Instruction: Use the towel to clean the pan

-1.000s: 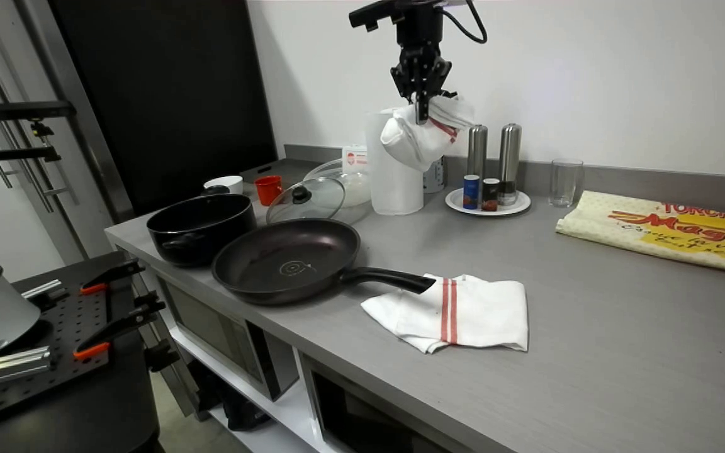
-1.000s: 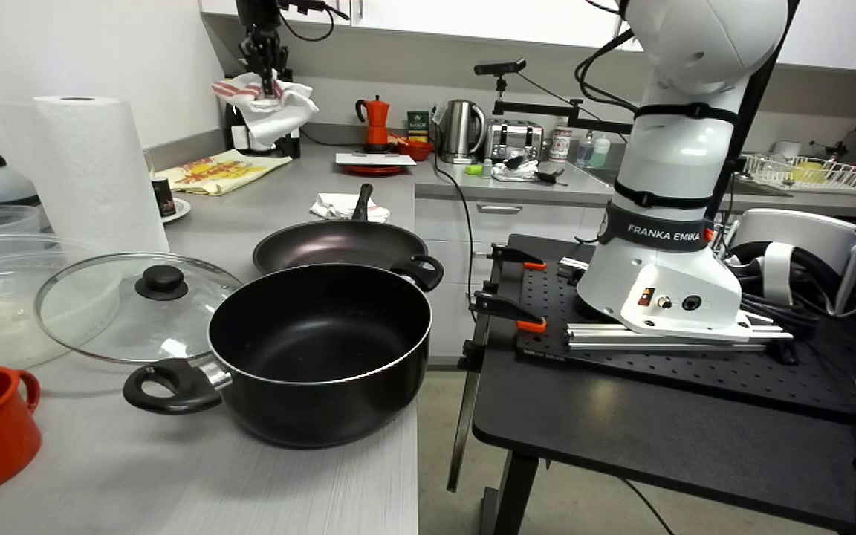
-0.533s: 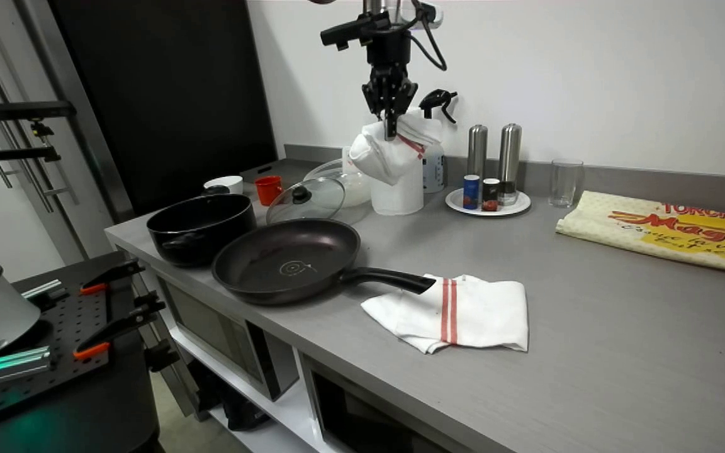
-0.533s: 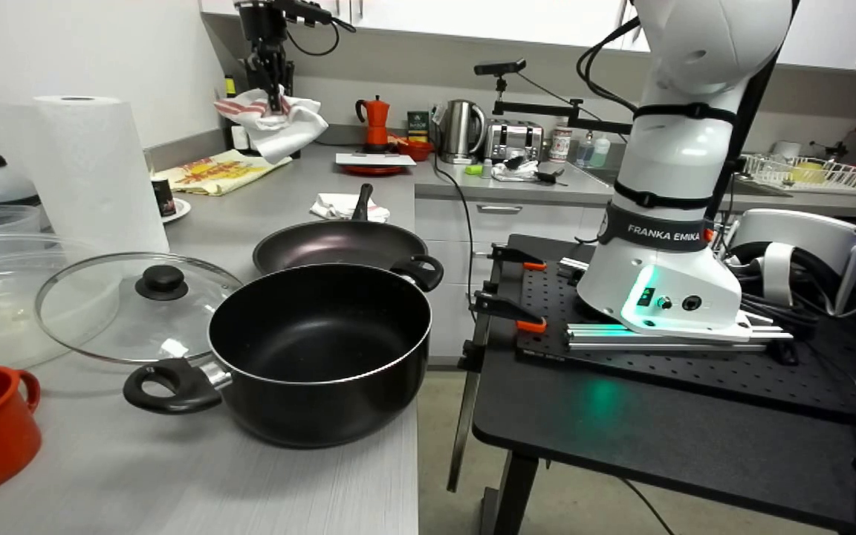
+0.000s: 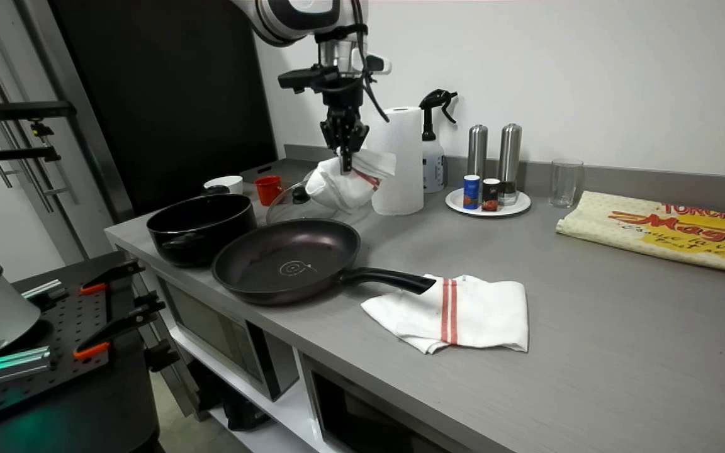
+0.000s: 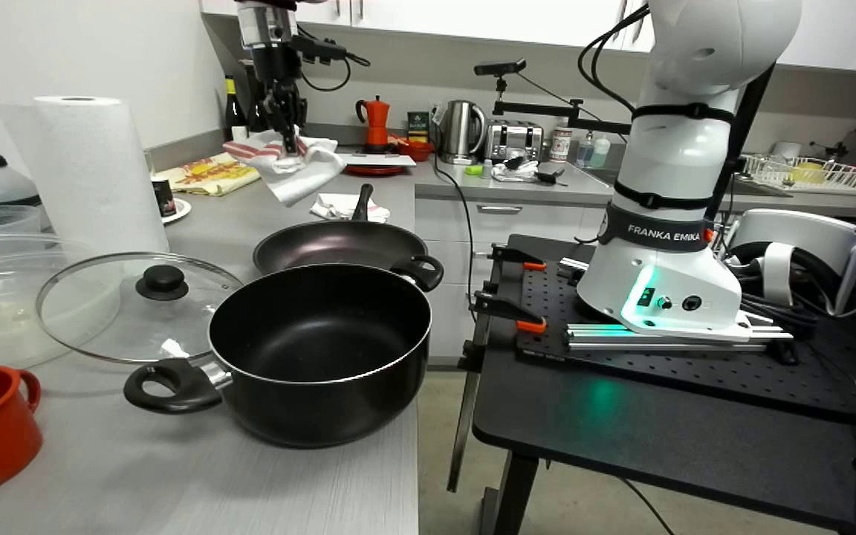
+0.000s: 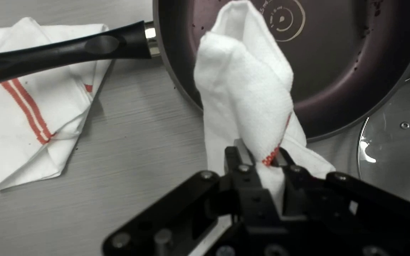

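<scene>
The tool (image 7: 263,154) was clamped on a white towel (image 7: 244,78), its two fingers (image 7: 232,158) squeezing a bunched fold by the red stripe (image 7: 269,158). That grip left a thick, soft end jutting past the tips, probably so that cloth rather than anything hard would meet the pan (image 7: 326,71) first. In both exterior views the towel hung in the air, well above the table (image 5: 589,352) and apart from the pan, so wiping had seemingly not begun; the step in hand looked like bringing the cloth over.

The pan sat flat on the table, open side up, which left its inside free to reach from above. Dark specks (image 7: 365,33) along the inner side were likely what called for cleaning. Its handle (image 7: 84,49) pointed away from the pot (image 6: 324,409) and reached across a second towel (image 7: 55,103), folded there perhaps as a spare; whether those two touched, I could not tell. The pot stood just beside the pan, so wide strokes that way might have bumped it. The glass lid (image 6: 131,312) appeared tilted near both, out of the way. With nothing holding the handle, a firm push would probably have slid the pan, so light strokes seemed wise.
</scene>
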Robot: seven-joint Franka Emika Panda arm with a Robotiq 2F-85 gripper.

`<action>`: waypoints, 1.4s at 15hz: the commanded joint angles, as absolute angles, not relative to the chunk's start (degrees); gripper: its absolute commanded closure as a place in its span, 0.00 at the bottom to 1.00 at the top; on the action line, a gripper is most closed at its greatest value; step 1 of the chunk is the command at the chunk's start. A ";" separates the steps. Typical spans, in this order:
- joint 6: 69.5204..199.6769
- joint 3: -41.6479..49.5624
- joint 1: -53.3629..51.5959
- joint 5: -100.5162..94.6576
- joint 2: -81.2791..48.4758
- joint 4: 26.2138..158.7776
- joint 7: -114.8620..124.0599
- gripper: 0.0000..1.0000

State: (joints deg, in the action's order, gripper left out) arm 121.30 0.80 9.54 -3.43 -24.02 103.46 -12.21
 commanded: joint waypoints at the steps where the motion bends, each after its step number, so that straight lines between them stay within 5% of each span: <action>1: 128.42 1.48 7.05 -3.92 -16.88 117.72 -9.70 0.97; 14: 162.38 1.96 3.12 -4.42 -9.83 160.56 -2.08 0.97; 21: 173.00 5.07 2.39 -4.00 -15.72 158.74 -0.70 0.97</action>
